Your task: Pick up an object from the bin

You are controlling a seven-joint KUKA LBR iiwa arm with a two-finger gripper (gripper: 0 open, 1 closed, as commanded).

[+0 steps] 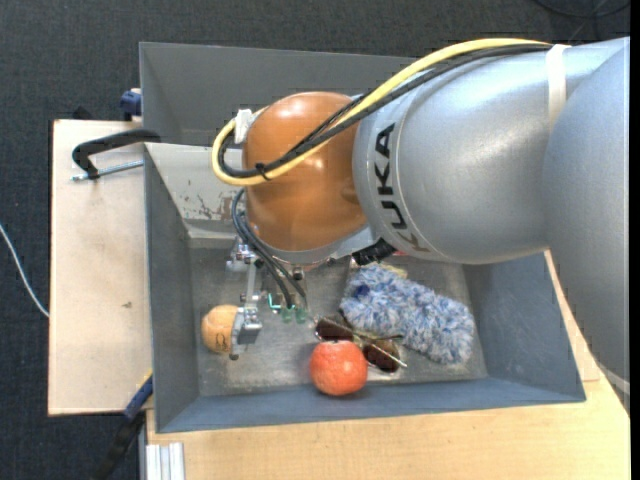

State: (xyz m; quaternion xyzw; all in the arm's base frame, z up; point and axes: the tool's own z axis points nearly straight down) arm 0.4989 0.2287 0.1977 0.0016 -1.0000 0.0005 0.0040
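Grey metal bin [168, 298] on a dark floor, with the gripper [244, 330] low in its front left part.
The gripper sits right against a tan round lump [216, 328] near the bin's left side; whether it is released or clenched cannot be told. To its right lie dark sunglasses [372, 352], an orange-red ball [338, 368] touching them, and a blue-white fluffy cloth [412, 314] just behind, all apart from the gripper.

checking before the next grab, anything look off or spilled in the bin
Nothing looks spilled or broken. The things lie inside the bin: a tan lump beside the gripper, and sunglasses lying askew between a red-orange ball and a fluffy blue cloth.
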